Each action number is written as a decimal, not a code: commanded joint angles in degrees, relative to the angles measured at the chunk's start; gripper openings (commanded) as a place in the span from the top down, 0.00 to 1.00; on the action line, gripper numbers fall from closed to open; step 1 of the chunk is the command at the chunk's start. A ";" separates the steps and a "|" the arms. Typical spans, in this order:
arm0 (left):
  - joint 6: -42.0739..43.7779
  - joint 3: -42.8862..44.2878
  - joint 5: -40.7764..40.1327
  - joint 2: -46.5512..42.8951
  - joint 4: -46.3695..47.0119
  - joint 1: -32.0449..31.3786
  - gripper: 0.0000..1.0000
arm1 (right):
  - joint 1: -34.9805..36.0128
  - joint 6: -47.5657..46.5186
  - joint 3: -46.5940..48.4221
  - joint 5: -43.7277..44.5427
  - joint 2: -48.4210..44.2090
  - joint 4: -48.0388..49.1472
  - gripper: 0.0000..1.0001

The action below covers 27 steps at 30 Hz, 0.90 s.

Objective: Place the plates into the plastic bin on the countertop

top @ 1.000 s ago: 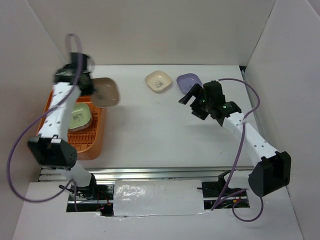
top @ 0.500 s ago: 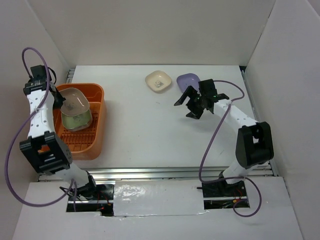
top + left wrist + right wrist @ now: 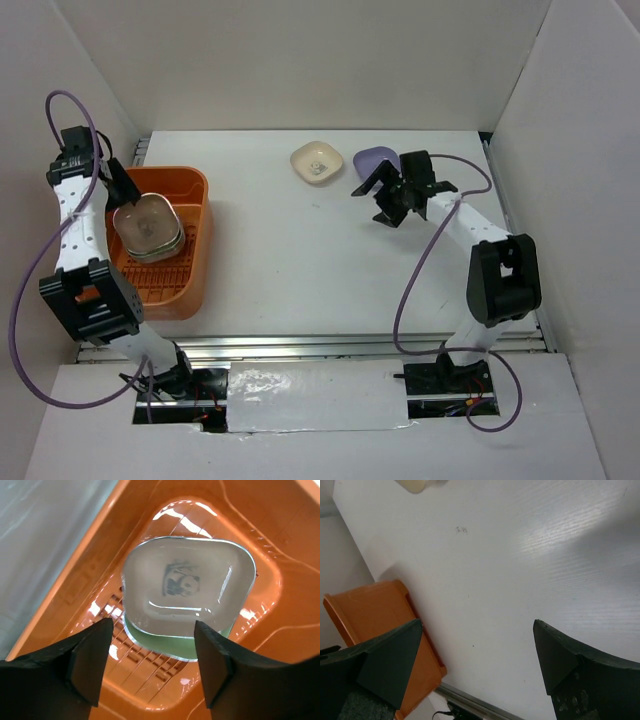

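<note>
A brownish plate (image 3: 186,587) with a dark centre print lies flat on a green plate (image 3: 186,649) inside the orange plastic bin (image 3: 192,262). My left gripper (image 3: 152,626) hovers just above this stack, open, with nothing between its fingers. From above, the left gripper (image 3: 122,190) is over the bin's far-left part, beside the stacked plates (image 3: 147,226). A cream plate (image 3: 317,162) and a lavender plate (image 3: 374,157) rest on the countertop (image 3: 300,250) at the back. My right gripper (image 3: 380,198) stands open and empty, just in front of the lavender plate, hiding part of it.
White panels wall the countertop on the left, back and right. A metal rail (image 3: 320,345) runs along the near edge. In the right wrist view the bin (image 3: 370,611) is off to the left and the cream plate's edge (image 3: 415,484) shows at the top.
My left gripper opened and released the brownish plate, which now lies flat on the green one in the bin. My right gripper edged closer to the lavender plate.
</note>
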 commanded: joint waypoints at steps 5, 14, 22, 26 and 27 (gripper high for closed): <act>-2.57 -0.11 -8.55 -9.83 -2.19 -4.12 0.01 | -2.60 0.58 12.84 4.65 8.85 1.51 0.00; -3.02 0.95 -8.02 -15.64 -7.90 -18.19 0.01 | -5.33 7.25 38.60 14.82 30.37 -9.73 0.00; -1.35 -3.18 -11.10 -18.36 -9.22 -20.13 0.01 | -5.77 14.02 30.97 23.10 25.31 -8.50 0.02; -1.43 -5.99 -10.40 -19.07 -8.34 -19.95 0.01 | -6.29 15.87 34.99 24.69 30.03 -14.64 0.02; -1.52 -6.17 -9.70 -19.07 -8.17 -19.95 0.01 | -6.81 16.57 37.44 23.65 32.83 -16.84 0.03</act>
